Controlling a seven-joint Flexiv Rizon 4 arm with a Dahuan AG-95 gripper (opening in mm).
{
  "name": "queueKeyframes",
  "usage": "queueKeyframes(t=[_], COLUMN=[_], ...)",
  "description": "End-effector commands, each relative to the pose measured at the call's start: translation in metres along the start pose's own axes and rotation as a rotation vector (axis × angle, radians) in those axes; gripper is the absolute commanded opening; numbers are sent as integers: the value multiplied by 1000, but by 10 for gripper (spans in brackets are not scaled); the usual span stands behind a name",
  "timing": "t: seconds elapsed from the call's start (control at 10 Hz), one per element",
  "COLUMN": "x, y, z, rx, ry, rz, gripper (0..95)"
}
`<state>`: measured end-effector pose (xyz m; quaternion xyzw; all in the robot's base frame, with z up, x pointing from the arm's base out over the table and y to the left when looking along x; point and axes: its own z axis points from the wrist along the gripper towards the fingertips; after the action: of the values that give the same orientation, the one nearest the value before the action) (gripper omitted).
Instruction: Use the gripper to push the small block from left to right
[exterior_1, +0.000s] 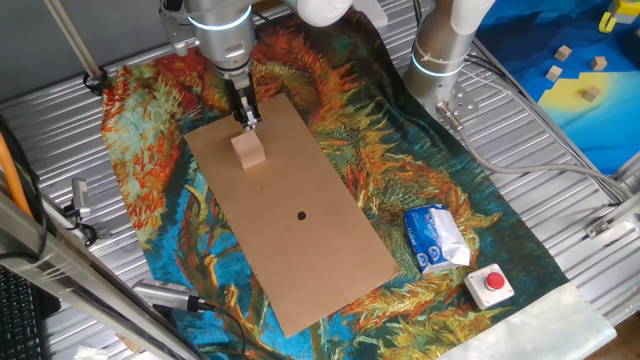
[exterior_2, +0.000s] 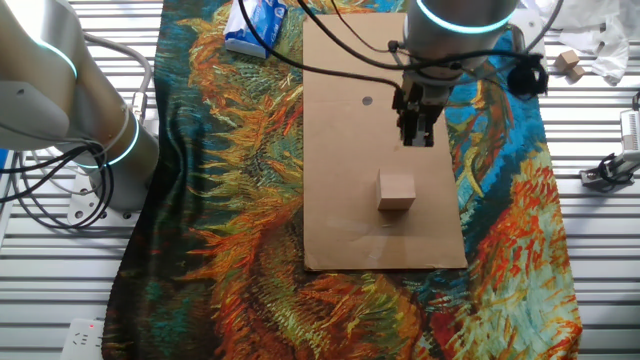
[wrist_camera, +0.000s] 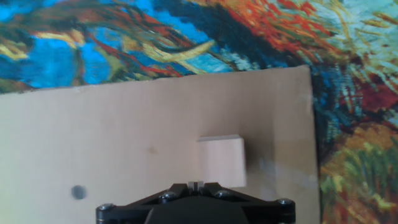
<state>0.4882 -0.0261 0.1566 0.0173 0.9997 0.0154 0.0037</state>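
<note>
small pale tan wooden cube (exterior_1: 248, 150) | light, stiff, probably slides easily on brown board (exterior_1: 300, 215) | narrow black claw (exterior_1: 247, 119) fingers together, high above the board | push flat side face, low

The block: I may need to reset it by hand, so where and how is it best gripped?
Pinch the block across two opposite side faces, coming from above. It is a plain cube resting flat on the board, sides exposed, with the shut gripper high above the board.
</note>
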Motion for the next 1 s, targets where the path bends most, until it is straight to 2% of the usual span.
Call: queueKeyframes(t=[0.1, 0.4, 0.6, 1.0], x=[9, 10, 10, 6], y=[-17, -50, -61, -68], z=[3, 6, 10, 35], rx=[-6, -8, -11, -10], ry=[-5, 1, 1, -6], rz=[-28, -74, -84, -81], gripper=[0, 0, 0, 0])
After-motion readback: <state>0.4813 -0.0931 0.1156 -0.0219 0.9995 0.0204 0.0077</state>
